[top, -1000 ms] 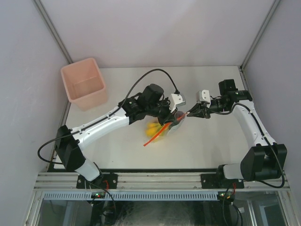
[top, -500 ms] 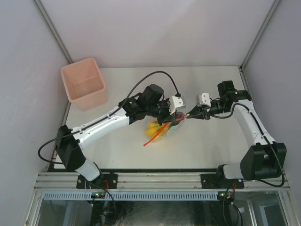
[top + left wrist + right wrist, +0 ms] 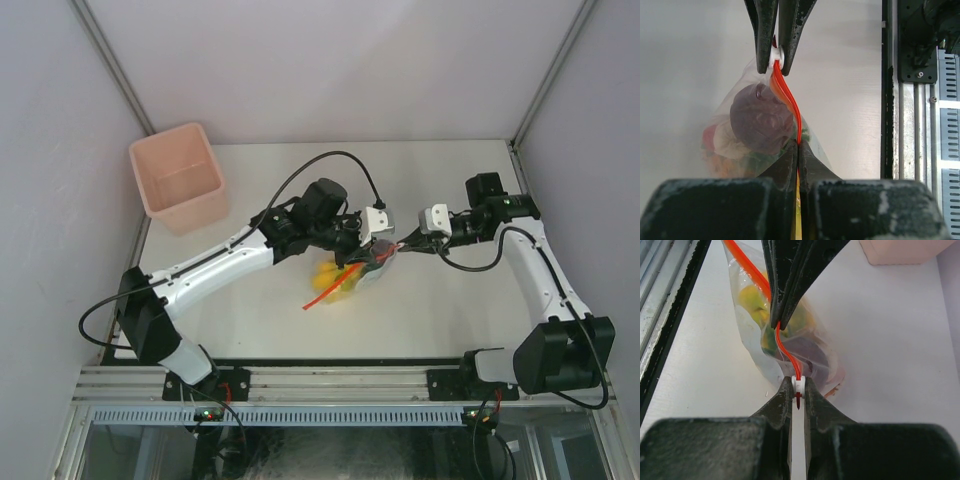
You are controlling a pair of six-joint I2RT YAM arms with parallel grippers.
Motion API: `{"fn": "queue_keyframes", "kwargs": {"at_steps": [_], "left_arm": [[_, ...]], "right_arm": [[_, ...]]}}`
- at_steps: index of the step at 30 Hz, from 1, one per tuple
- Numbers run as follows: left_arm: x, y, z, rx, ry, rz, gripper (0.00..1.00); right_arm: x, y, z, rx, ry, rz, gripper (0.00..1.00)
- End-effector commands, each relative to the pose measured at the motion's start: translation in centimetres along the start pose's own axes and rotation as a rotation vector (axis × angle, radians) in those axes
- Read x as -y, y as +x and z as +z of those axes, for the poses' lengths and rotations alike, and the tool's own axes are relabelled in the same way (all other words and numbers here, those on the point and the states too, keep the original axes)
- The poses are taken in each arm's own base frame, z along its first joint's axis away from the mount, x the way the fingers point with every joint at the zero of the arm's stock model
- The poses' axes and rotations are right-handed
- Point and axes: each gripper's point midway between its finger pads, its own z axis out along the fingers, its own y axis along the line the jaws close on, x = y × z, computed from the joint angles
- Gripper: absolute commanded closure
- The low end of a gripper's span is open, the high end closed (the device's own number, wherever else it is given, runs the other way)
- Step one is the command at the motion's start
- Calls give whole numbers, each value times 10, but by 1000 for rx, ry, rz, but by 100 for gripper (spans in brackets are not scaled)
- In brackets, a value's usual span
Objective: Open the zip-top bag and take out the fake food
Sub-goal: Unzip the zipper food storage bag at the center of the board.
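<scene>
The zip-top bag (image 3: 352,272) is a clear crinkly bag with a red-orange zip strip (image 3: 786,97), held between both arms above the table's middle. My left gripper (image 3: 798,146) is shut on the zip strip partway along it. My right gripper (image 3: 798,385) is shut on the white slider (image 3: 799,385) at the strip's end. The fake food is inside the bag: yellow pieces (image 3: 751,297), a dark purple piece (image 3: 760,117) and orange and green bits. In the top view the left gripper (image 3: 366,254) and right gripper (image 3: 397,246) are close together at the bag's top.
A pink square bin (image 3: 177,176) stands at the back left of the table (image 3: 450,310). A loose end of the red strip (image 3: 322,295) hangs toward the table. Metal rails (image 3: 920,100) run along the near edge.
The right arm's wrist has shifted slightly right and forward, toward the near edge, drawing the slider a little along the strip. The bag has barely moved. Both grippers stay shut.
</scene>
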Motion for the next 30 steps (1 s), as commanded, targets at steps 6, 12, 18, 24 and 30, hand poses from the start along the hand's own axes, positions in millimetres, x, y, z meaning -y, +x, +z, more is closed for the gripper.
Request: {"fn": "queue_keyframes", "kwargs": {"at_steps": [6, 12, 18, 24, 30], "left_arm": [[-1, -50, -15, 132, -9, 101, 100], [0, -48, -17, 132, -10, 101, 100], [-1, -42, -20, 127, -19, 97, 100], [0, -38, -19, 124, -14, 79, 100], [1, -38, -19, 127, -14, 74, 100]], "right_arm": [[-13, -18, 8, 43, -48, -101, 98], [-15, -14, 9, 23, -63, -108, 94], [-12, -9, 2, -8, -37, -109, 89], [-10, -15, -6, -10, 1, -129, 72], [-10, -21, -11, -3, 21, -144, 53]]}}
